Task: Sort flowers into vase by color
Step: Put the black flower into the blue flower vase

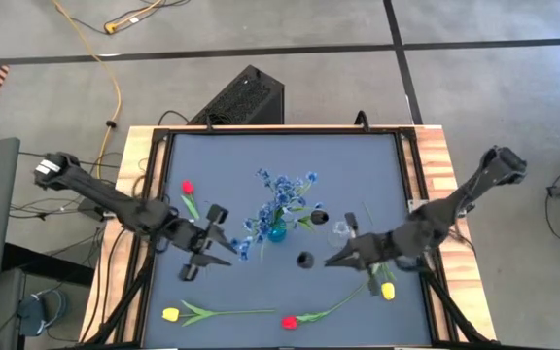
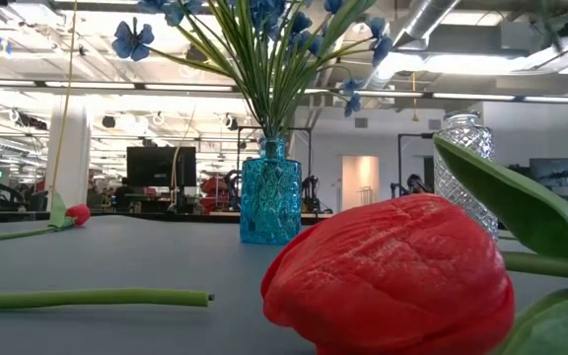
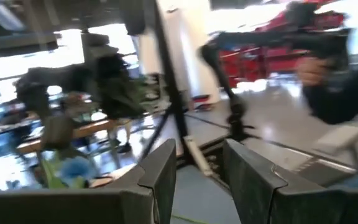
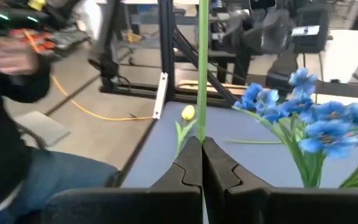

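I'm reading the right pincer as clamped on a green stem: in its wrist view the fingers meet with the stem running straight up from between them. From above, that pincer sits over the desk, with a yellow tulip just behind it under the arm; I can't tell whether that bloom belongs to the gripped stem.

Left pincer is partly open, fingers apart, nothing between them. From above it hovers just beside the blue blossoms, which stand in the blue vase between the two pincers.

The clear vase stands just beside the right pincer, towards the far edge. Two small dark buds: one near the clear vase, one just in front of the right pincer tip.

Loose flowers on the desk:
- red tulip behind the left pincer, towards the far edge
- yellow tulip near the front edge, below the left pincer
- red tulip at the front edge, between the pincers, filling the low view

A person's sleeve shows beyond the desk in the right wrist view.
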Tool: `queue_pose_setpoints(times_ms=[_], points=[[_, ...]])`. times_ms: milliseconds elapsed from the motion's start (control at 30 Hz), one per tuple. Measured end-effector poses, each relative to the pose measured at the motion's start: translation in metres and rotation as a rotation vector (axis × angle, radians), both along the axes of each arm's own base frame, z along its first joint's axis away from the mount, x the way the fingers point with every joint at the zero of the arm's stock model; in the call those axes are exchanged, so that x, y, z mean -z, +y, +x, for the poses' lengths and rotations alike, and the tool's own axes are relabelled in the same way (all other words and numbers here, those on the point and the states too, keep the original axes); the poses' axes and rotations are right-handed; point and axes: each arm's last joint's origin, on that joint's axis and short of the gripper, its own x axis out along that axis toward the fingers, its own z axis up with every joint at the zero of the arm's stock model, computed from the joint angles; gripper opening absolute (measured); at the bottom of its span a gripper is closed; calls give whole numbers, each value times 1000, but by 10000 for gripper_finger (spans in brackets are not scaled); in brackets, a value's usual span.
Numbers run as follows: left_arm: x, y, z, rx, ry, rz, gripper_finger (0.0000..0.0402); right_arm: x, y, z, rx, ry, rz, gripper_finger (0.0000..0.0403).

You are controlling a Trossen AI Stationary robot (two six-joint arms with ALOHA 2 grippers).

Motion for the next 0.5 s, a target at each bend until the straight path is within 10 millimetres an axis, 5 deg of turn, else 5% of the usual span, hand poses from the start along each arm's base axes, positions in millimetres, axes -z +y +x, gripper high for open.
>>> queue_pose_setpoints(times_ms=[233,500], points=[[-22,-13,52,-271,67,2,123,23,13,44,44,-114,-88,27],[-40,-26,85,-300,109,72,123,25,8,71,100,-317,-142,21]])
